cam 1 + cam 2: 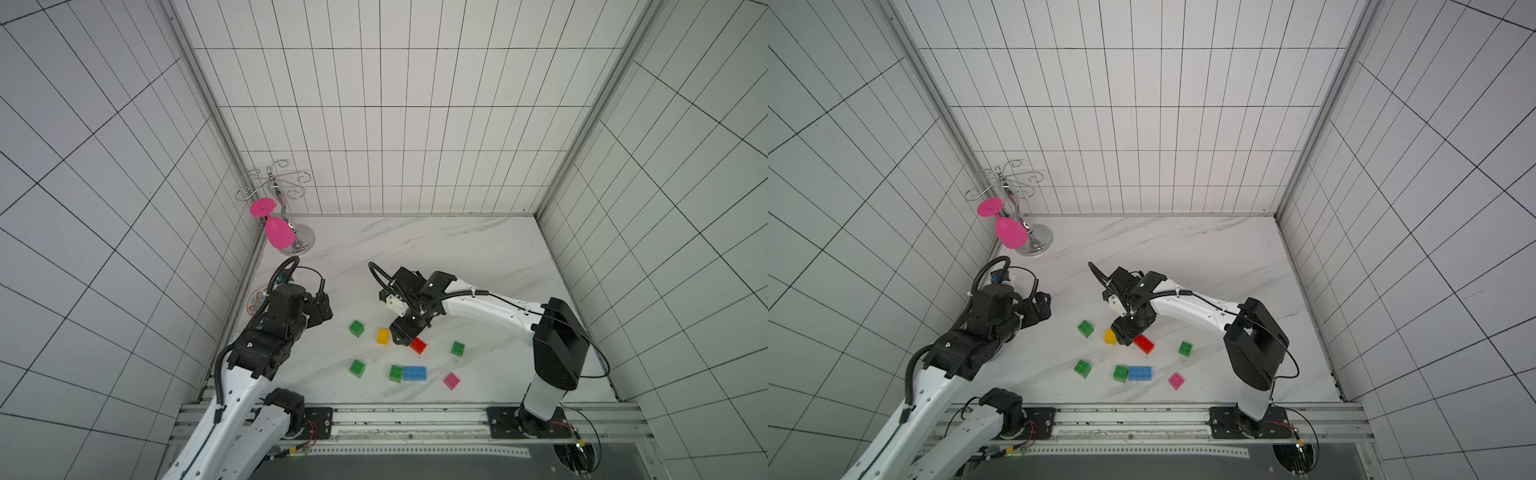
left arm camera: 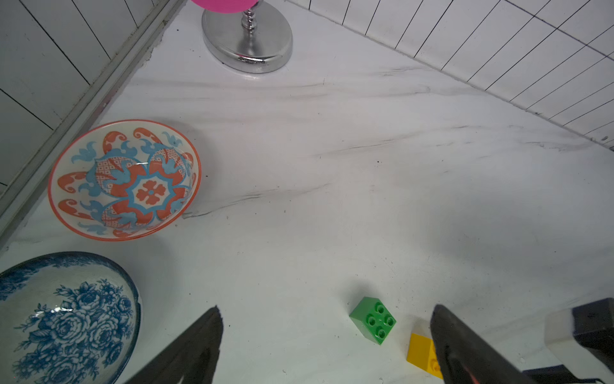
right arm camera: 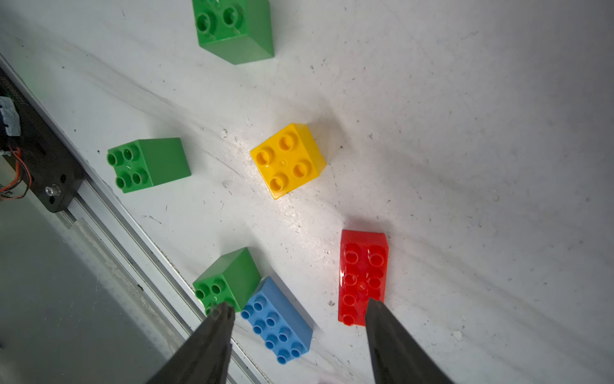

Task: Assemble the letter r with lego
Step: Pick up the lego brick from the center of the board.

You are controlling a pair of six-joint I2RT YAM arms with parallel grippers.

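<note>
Four glossy studded green cubes [image 1: 356, 328]; oblong red brick [image 3: 362, 276].

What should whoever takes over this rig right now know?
Left gripper: open, empty, off to the side of the bricks.
Right gripper: open, empty, one fingertip over the end of the long red glossy plastic brick, near the yellow plastic cube.
Long blue plastic brick lies against one green plastic cube; three other green cubes and the pink plastic cube lie apart on the white marbled table.
Done: nothing stacked, no r visible.
To do: grasp and build the whole letter.
</note>
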